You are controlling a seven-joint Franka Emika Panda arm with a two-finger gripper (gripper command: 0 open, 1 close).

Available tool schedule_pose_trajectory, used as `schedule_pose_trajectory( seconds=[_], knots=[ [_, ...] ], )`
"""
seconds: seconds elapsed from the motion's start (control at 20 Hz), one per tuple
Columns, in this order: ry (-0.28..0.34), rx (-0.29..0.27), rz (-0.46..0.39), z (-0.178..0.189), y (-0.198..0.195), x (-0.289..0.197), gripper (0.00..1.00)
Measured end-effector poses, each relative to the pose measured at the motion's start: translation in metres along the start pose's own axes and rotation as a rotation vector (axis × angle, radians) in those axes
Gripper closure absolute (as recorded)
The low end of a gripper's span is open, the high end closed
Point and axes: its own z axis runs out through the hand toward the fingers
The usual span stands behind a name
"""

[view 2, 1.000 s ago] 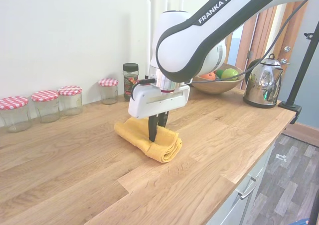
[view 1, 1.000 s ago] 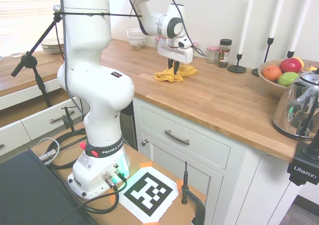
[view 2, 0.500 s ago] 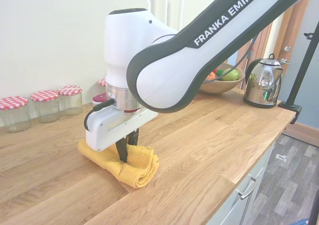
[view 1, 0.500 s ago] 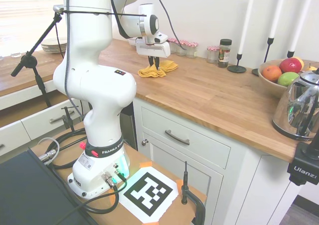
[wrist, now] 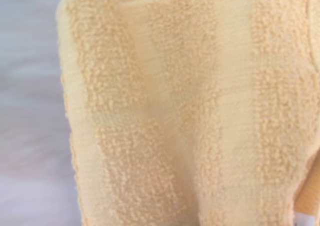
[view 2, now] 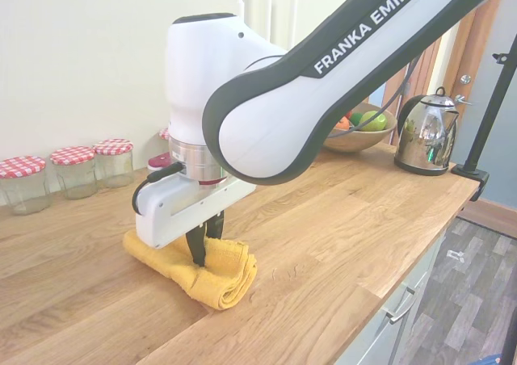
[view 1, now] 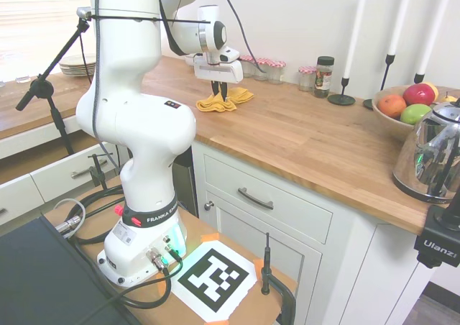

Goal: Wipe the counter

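We read "FRANKA EMIKA" in white capitals along the dark band of the arm (view 2: 355,26) in the second exterior view. In the first exterior view, the black ring (view 1: 147,218) round the arm's base carries white lettering that begins "FRANKA"; the rest curves out of sight. "Ulanzi" stands in white on the black block (view 1: 438,244) at the right edge. The square marker (view 1: 215,279) beside the base shows a black-and-white pattern, no letters. The jars' labels are too small to read.

Butcher-block counter (view 1: 302,142), folded yellow cloth (view 2: 212,272), checked-lid jars (view 2: 73,169), fruit bowl (view 1: 392,120), kettle (view 1: 430,156), candlesticks (view 1: 343,95)
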Motion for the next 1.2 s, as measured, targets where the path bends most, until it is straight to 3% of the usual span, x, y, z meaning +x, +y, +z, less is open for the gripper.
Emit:
schedule_pose_trajectory(
  seconds=[0.65,1.2],
  knots=[
    [-0.056,0.047,0.178,0.017,0.165,0.192,1.00],
    [-0.047,0.055,0.303,0.022,0.279,0.256,1.00]
  ],
)
